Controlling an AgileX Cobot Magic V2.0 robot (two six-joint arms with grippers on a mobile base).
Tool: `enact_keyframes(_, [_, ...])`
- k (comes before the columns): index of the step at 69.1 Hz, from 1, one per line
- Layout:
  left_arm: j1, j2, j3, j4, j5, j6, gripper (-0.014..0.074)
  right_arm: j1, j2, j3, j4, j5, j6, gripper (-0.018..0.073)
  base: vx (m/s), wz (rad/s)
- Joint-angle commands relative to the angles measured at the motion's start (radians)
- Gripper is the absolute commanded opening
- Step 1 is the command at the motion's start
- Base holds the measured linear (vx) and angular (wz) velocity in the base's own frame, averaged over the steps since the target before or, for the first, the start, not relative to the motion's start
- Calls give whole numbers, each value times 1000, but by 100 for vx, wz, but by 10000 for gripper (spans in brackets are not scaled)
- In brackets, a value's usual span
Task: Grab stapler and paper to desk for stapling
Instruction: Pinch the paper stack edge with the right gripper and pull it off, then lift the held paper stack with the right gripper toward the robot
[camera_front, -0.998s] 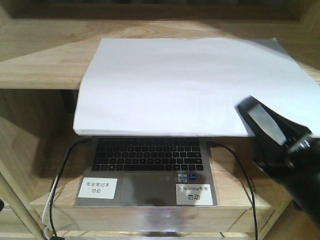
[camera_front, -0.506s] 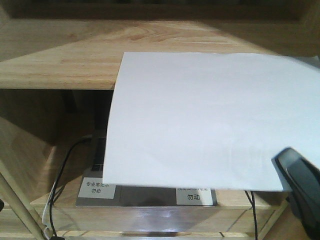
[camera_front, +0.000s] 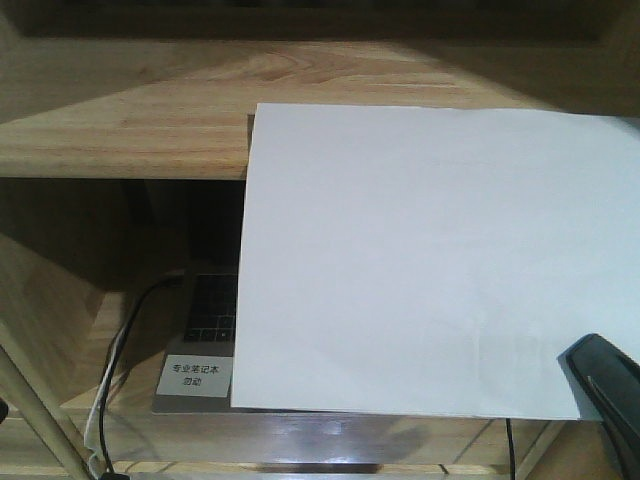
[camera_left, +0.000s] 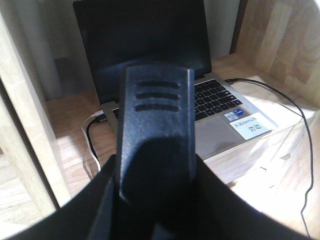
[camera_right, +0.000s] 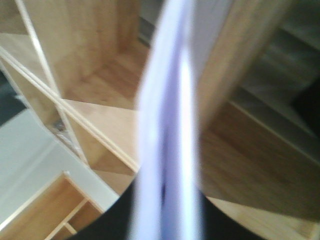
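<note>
evidently the paper hangs flat in the air, pinched at its near right corner by the closed right hand so it can be carried off whole; its far edge reaches over the shelf unit's top board and its spread hides most of the laptop below. the stapler, as i judge the ridged black body, sits clamped in the left hand for the same trip.
</note>
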Motion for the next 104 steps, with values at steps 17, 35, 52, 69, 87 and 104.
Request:
enact_keyframes(17, [-3, 13, -27, -7, -110, -8, -6, -4, -139, 7, -1, 169, 30, -5, 0, 0])
enact_keyframes(35, [-3, 13, -27, -7, -110, -8, -6, -4, -187, 7, -1, 154, 22, -5, 0, 0])
enact_keyframes(52, [-3, 13, -27, -7, -110, -8, -6, -4, -187, 7, -1, 154, 22, -5, 0, 0])
enact_keyframes(69, [-3, 13, -27, -7, -110, -8, -6, -4, -187, 7, -1, 154, 22, -5, 0, 0])
enact_keyframes(87, [-3, 13, -27, -7, -110, -8, -6, -4, -187, 7, -1, 154, 22, -5, 0, 0])
enact_keyframes(104, [-3, 13, -27, -7, -110, -8, -6, -4, -187, 7, -1, 154, 22, -5, 0, 0])
